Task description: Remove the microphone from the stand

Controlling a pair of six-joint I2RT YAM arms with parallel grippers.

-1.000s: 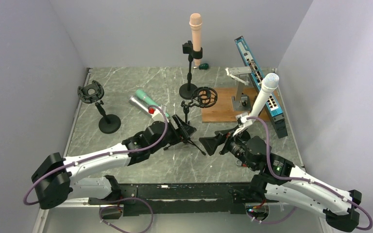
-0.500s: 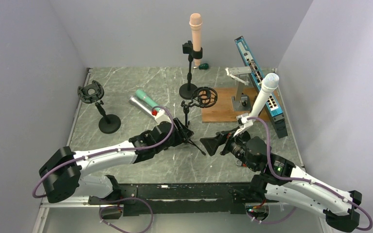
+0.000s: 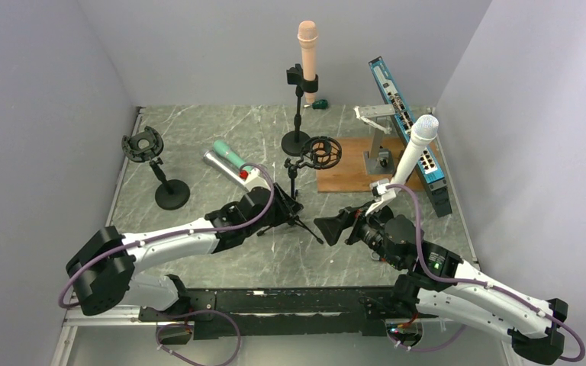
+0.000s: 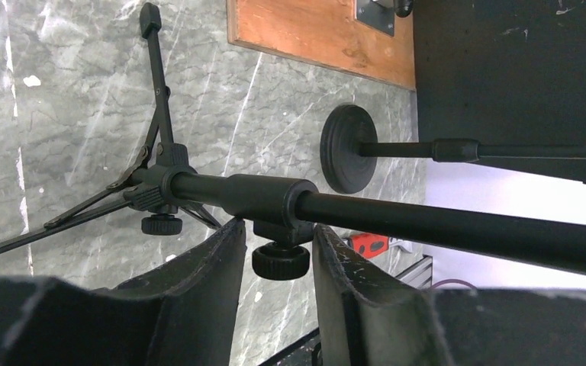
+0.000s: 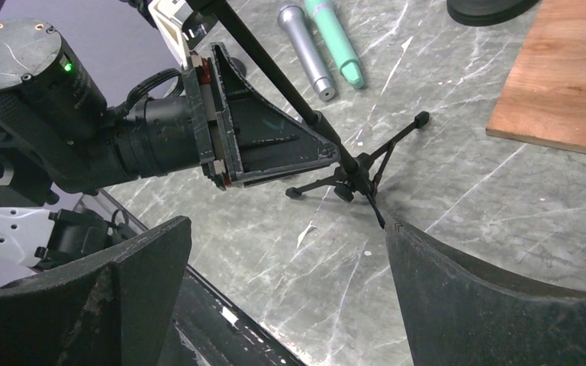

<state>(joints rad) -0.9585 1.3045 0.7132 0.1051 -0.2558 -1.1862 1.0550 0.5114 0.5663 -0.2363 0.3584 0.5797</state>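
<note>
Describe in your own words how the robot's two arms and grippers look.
The left arm and right arm have white shells and black cylindrical joints, with a purple cable along each. The left gripper and right gripper have black, wedge-shaped fingers.

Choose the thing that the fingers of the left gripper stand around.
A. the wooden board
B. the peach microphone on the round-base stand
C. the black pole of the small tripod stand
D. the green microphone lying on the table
C: in the left wrist view the left gripper has one finger on each side of the tripod stand's pole, at its clamp knob.
</note>
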